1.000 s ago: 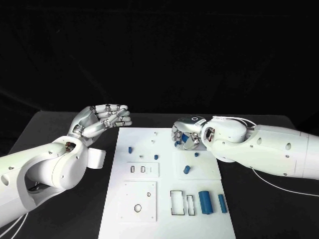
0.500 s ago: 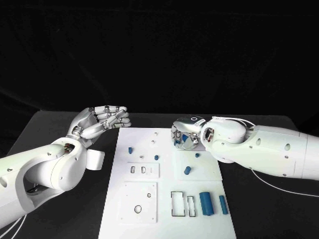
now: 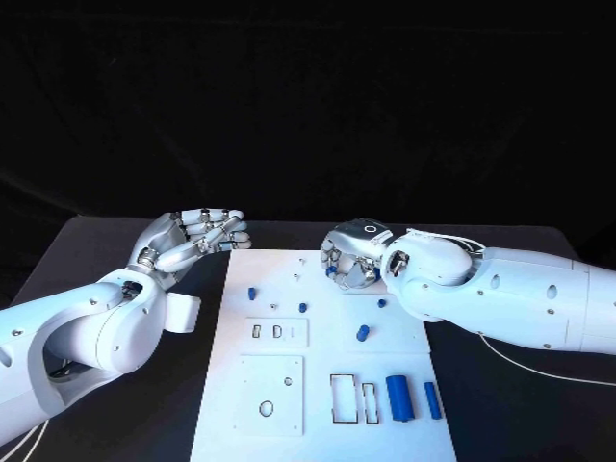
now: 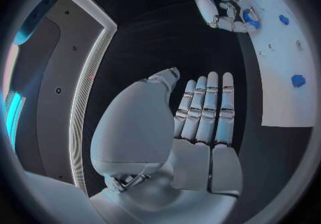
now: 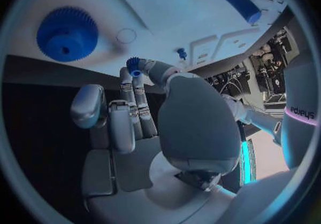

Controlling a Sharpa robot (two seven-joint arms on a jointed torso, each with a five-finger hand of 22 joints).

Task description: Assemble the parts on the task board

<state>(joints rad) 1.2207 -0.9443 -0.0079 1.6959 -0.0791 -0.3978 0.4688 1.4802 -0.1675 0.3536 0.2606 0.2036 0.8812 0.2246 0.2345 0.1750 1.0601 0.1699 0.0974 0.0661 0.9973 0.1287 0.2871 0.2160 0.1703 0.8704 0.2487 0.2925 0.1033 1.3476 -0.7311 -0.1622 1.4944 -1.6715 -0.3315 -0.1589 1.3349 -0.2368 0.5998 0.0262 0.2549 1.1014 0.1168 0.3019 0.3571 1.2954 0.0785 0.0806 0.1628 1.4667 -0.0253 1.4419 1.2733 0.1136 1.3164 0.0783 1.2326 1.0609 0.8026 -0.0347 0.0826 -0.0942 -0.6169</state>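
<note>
Your right hand [image 3: 352, 258] pinching a small blue toothed gear [image 5: 133, 65] over the white task board's [image 3: 325, 423] far edge, left hand [image 3: 197, 234] sitting empty, fingers loosely apart, just off the board's corner.

Head camera looked down from above onto the task board [image 3: 322, 385] and both arms. Left wrist camera sat close behind the left hand [image 4: 194, 122], facing along its fingers over the board's edge toward the right hand [image 4: 224, 2]. Right wrist camera sat close behind the right hand [image 5: 134, 117], facing the board [image 5: 181, 10]. All three views shared the board.
</note>
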